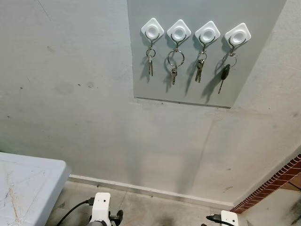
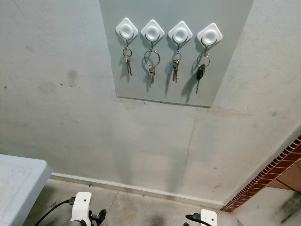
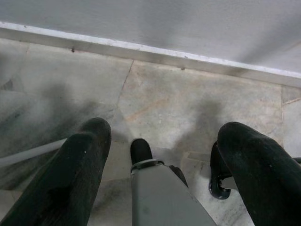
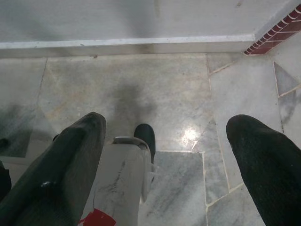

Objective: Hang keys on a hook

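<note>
A grey panel on the wall carries a row of white diamond-shaped hooks. Each hook holds keys: a small bunch on the far-left hook, a big ring with a key beside it, another bunch, and a black-headed key on the far-right hook. Both arms hang low, far below the panel: left arm, right arm. My left gripper is open over the floor with nothing between its fingers. My right gripper is open and holds nothing too.
A white table stands at the lower left. A red brick wall comes in at the lower right. A pale skirting board runs along the wall's foot above a marble floor. The robot's own leg shows below the grippers.
</note>
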{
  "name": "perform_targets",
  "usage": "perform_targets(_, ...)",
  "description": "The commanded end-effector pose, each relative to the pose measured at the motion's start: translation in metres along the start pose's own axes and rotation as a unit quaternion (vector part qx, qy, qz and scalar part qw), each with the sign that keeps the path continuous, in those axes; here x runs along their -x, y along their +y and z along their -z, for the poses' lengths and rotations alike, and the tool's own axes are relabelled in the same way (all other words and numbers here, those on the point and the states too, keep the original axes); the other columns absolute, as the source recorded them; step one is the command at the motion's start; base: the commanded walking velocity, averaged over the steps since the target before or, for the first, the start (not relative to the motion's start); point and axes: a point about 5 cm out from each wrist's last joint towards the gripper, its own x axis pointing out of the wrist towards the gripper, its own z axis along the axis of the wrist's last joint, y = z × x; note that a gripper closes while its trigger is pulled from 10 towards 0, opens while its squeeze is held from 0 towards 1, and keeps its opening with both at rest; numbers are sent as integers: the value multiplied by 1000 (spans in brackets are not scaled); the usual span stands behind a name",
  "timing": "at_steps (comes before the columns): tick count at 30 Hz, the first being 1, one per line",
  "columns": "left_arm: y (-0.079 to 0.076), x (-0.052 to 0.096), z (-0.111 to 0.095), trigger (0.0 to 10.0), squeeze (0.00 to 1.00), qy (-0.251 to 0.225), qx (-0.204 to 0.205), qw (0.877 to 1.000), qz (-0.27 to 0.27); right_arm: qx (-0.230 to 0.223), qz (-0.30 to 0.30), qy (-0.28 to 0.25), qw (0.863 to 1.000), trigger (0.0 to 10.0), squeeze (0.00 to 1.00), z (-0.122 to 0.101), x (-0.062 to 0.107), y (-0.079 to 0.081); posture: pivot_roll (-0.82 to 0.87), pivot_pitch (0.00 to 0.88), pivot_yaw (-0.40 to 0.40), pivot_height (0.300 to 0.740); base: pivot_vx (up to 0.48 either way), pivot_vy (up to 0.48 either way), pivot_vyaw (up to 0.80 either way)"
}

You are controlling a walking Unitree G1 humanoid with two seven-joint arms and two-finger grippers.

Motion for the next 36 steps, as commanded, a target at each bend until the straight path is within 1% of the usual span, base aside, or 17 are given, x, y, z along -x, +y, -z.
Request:
perform_targets(1, 1, 0, -1, 10000, 0, 1, 1, 1000, 1, 0, 0, 1, 1000, 10000, 0, 0, 0, 0, -69, 0, 16, 740, 0, 0, 0)
perform_targets(23, 0, -1, -3, 10000, 0, -1, -5, 1000, 3, 10, -2, 4, 1000, 10000, 0, -1, -1, 1, -61, 0, 7, 740, 0, 0, 0)
perform_targets(36, -2, -1, -1, 10000, 0, 2, -13, 1000, 6, 13, 0, 14, 1000, 10000, 0, 4, 1, -2, -59, 0, 5, 740, 0, 0, 0)
